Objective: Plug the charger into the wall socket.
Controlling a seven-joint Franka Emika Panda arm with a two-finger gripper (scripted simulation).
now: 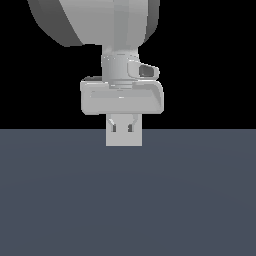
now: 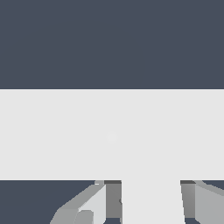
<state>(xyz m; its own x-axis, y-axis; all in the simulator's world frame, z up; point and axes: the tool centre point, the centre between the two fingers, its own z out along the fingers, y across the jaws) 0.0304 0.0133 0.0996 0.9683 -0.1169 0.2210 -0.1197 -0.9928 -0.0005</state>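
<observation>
claw [image 1: 123, 131] clamped on charger [image 1: 123, 139] | socket [image 2: 65, 131] dead ahead, a white band across the middle of the wrist view | plug axis pointing straight at it, looks like

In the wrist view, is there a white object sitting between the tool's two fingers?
Yes, the white charger fills the gap between the tool's grey fingers, touching both.

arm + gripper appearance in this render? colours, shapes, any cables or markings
The arm is smooth light-grey rounded shells, wrist a pale cylinder with a dark oval inset. The gripper has a wide, rounded-edge off-white body and short grey blocky fingers. No cables, logos or markings visible.
</observation>
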